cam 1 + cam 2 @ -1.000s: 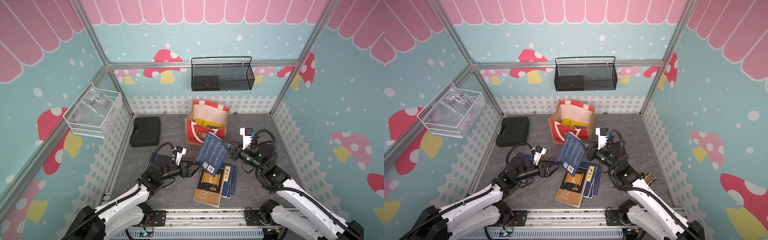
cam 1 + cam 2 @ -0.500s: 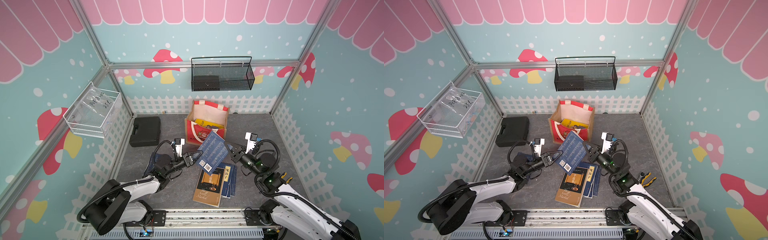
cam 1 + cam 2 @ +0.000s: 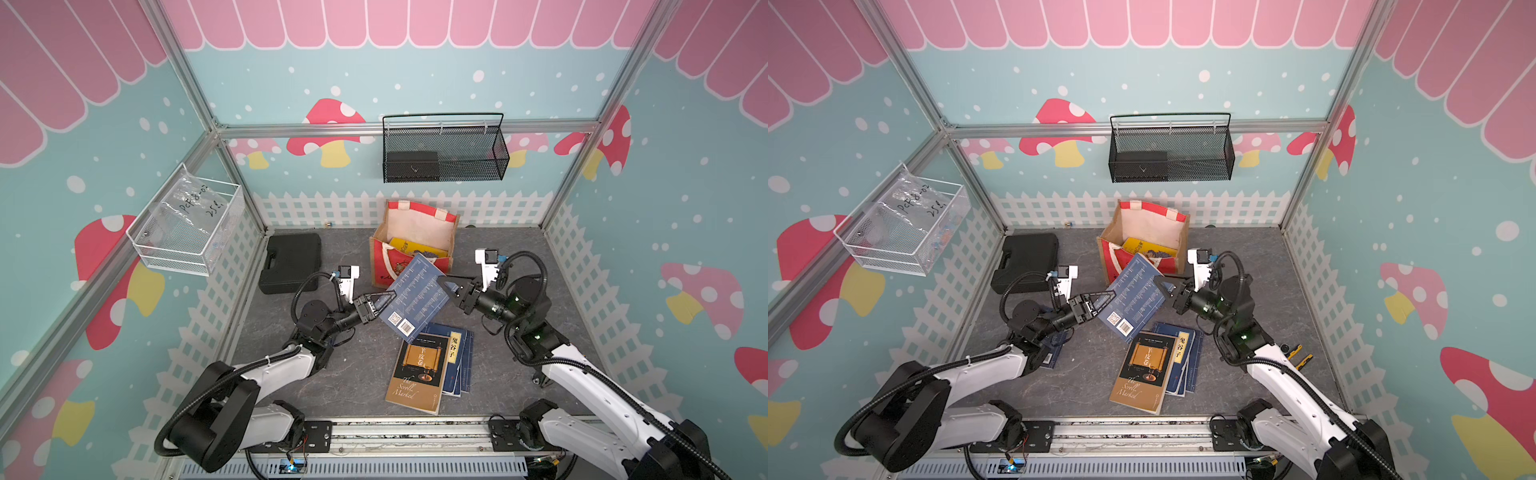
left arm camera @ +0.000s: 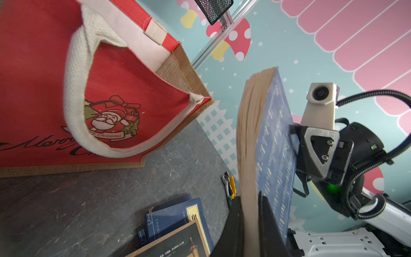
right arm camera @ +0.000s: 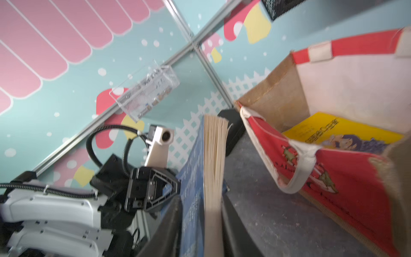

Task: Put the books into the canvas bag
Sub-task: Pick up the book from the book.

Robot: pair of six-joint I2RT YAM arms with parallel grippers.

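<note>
Yellow book (image 3: 409, 245) in canvas bag (image 3: 417, 226) (upright); dark box (image 3: 412, 164) in mesh basket (image 3: 469, 162)

The bag (image 3: 386, 268) stands far and central on the floor (image 3: 353, 374), with a book (image 3: 409, 246) in it. The case (image 3: 291, 262) lies to its left. Just near of the bag, a 2nd book (image 3: 415, 297) hangs between the left gripper (image 3: 392, 295) and right gripper (image 3: 444, 285). Nearer still lies a stack (image 3: 419, 365). A basket (image 3: 444, 158) hangs on the far wall (image 3: 415, 83) and a bin (image 3: 187, 224) on the left wall (image 3: 83, 166).
</note>
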